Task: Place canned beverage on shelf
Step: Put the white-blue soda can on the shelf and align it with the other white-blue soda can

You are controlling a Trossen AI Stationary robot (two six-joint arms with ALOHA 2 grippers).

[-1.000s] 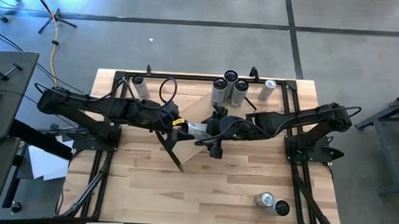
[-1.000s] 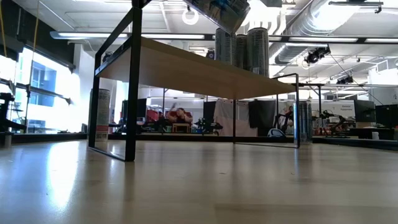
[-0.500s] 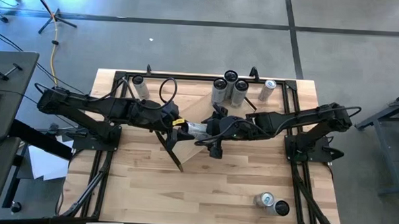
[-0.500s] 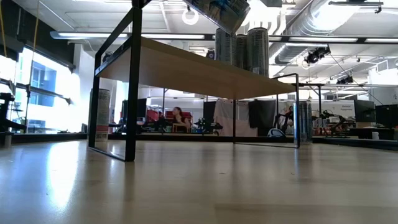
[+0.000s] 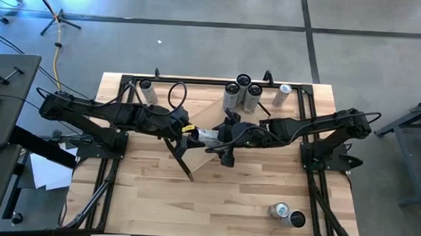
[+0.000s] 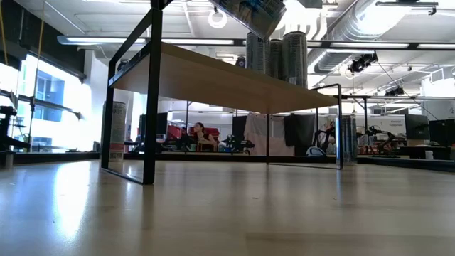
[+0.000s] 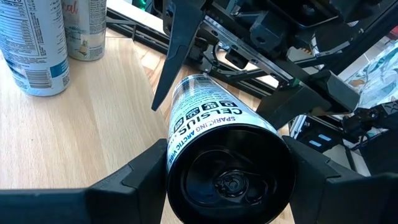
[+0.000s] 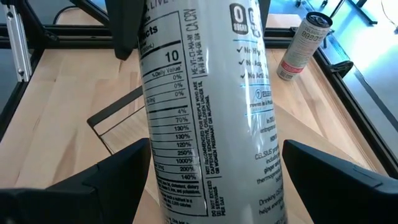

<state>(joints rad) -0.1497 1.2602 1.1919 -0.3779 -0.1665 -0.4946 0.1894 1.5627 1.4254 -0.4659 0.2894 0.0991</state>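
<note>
A white and silver canned beverage (image 5: pixel 206 137) is held in the air between my two grippers, over the pale wood shelf (image 5: pixel 211 111). My left gripper (image 5: pixel 192 133) is shut on its top end. My right gripper (image 5: pixel 220 136) is shut on its other end. The low view shows the can (image 6: pixel 249 13) tilted above the shelf board (image 6: pixel 213 78), which stands on black brackets. Three cans (image 5: pixel 242 92) stand upright on the shelf's far end. My left gripper pinches the can's side walls near its top end (image 7: pixel 186 155) between two fingers. The fingers come level from the table's left and lie along the can. The can's black top faces the wrist camera. The can is lifted clear of the shelf. My right gripper has a finger on each side of the can's printed body (image 8: pixel 155 168), pinching it. The fingers come from the table's right and lie along the can. The can is clear of the shelf, tilted.
One can (image 5: pixel 149 92) stands on the table at the far left, and another (image 5: pixel 283 95) stands at the far right beside the shelf. Two more cans (image 5: pixel 286 214) are at the near right corner. Black frame rails (image 5: pixel 108 177) run along both table sides.
</note>
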